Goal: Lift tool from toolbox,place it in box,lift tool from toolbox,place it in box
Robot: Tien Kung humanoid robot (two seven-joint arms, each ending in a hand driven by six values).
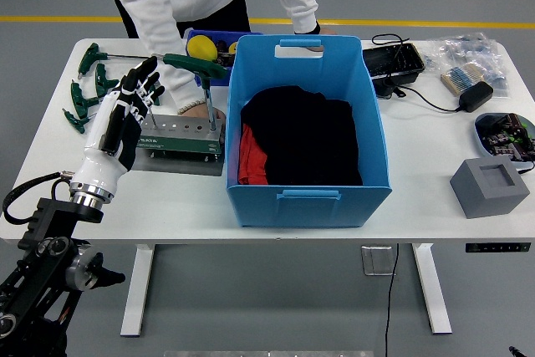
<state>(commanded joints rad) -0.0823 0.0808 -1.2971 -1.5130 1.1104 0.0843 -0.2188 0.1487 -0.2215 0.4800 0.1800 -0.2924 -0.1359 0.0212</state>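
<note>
**Left hand lined up on the tool rack, nothing grabbed yet**

Big picture first: the white table (pixel 435 206) has the blue box (pixel 305 127) in the middle, open top, dark cloth lying inside. At 9 o'clock from the box, just beside its left wall, sits the grey-green toolbox (pixel 180 135) — its long axis runs 9 to 3 across the table. One green T-handle tool (pixel 196 64) stands upright in its right end, shaft vertical, handle lying roughly 9 to 3.

A person at the far side has a hand (pixel 201 110) resting on the toolbox at its right end, right by that tool's shaft.

The left hand (pixel 125 119) is the only robot hand in view, so it's the nearer one by default. Forearm rises from 7 o'clock, fingers (pixel 144 79) spread and pointing toward 1 o'clock, holding nothing, over the toolbox's left end. The upright tool lies at about 3 o'clock from the fingertips — I'd guess the reach goes that way.

Spare green tools (pixel 88 81) lie at 10 o'clock, loose on the table.
</note>
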